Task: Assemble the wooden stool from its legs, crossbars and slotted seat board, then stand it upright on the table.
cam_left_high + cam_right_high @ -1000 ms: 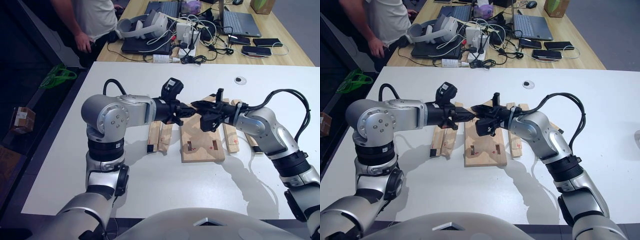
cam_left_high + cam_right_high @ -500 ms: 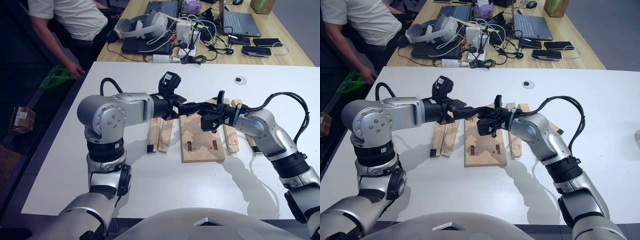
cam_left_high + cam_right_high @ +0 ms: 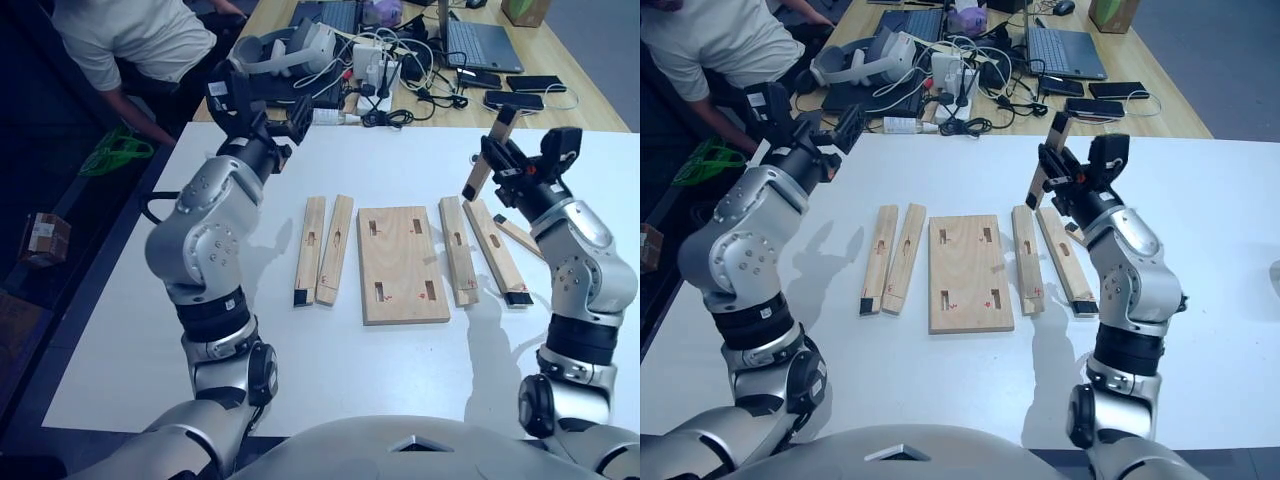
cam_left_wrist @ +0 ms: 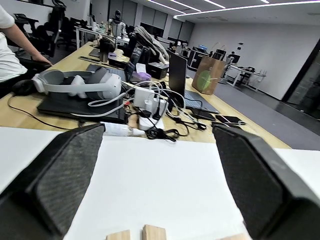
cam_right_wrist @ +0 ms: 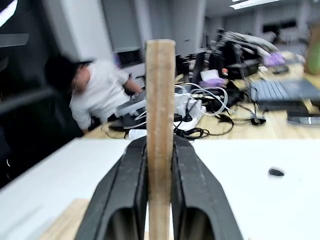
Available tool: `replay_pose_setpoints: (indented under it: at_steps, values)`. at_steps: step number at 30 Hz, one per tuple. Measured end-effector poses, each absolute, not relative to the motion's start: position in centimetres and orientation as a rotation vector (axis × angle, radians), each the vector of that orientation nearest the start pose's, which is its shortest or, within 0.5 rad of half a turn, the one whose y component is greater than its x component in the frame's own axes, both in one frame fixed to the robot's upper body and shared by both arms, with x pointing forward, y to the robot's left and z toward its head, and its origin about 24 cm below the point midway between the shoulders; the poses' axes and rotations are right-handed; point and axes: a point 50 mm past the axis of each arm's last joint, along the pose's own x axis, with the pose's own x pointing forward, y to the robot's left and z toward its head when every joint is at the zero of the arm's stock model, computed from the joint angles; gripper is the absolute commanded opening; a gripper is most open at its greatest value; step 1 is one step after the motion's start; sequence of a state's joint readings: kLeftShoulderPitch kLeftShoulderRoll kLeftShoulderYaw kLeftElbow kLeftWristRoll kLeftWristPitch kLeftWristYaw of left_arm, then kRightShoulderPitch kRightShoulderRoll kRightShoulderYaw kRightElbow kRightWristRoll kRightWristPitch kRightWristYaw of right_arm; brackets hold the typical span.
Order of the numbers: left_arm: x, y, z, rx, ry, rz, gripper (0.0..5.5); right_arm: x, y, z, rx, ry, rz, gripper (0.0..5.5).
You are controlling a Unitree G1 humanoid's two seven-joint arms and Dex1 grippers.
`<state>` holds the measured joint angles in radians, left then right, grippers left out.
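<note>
Arms part | I've drawn both off the seat board | right hand clamps a crossbar upright above the desk | left hand spread, empty | slotting looks next

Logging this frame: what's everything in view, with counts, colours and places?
seat board: one, light wood, four slots, flat mid-table.
legs: four, light wood, flat, two each side of the board.
wooden bar: one, light wood, raised in the right gripper.
short piece: one, wood, flat right of the legs.
table: one, white.
desk: one, wood, behind, with laptops, headset, phones, cables.
left gripper: open, raised far left.
right gripper: shut on the wooden bar.
</note>
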<state>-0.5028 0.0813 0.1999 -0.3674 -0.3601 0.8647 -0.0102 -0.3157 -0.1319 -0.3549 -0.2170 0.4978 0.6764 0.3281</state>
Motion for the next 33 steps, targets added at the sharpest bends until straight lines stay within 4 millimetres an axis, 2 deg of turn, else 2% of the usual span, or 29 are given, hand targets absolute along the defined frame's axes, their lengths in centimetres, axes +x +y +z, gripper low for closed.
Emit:
replay_pose_setpoints:
  at_steps: [2,4,5,7,9,12,16,25,33]
  values:
    - [30.3,13.9,17.8,-0.201,-0.016,-0.185,3.99,28.4,-18.9,12.6,0.512,0.022,0.284,0.38]
    - [30.7,13.4,17.4,-0.167,-0.008,-0.188,3.99,27.8,-17.9,13.2,0.552,0.021,0.378,0.38]
    - [31.1,13.0,17.4,-0.133,-0.006,-0.202,3.99,27.4,-16.8,13.7,0.540,0.020,0.490,0.38]
    - [32.2,11.5,18.1,-0.067,-0.023,-0.270,3.99,26.3,-14.1,14.4,0.420,0.033,0.741,0.38]
    - [32.9,9.8,19.1,-0.022,-0.044,-0.347,3.99,25.5,-12.6,14.1,0.293,0.064,0.876,0.38]
    - [33.1,7.8,18.7,0.038,-0.016,-0.447,3.99,25.4,-11.6,14.0,0.171,0.049,0.943,0.38]
    - [32.1,5.0,17.9,0.107,0.040,-0.619,3.99,25.9,-10.7,13.3,0.085,0.037,0.970,0.38]
    - [31.7,5.0,17.6,0.169,0.073,-0.638,3.99,26.6,-10.4,12.6,-0.012,0.009,0.972,0.38]
    - [31.7,5.0,17.6,0.165,0.081,-0.617,3.99,27.7,-9.1,12.3,-0.015,0.000,0.980,0.38]
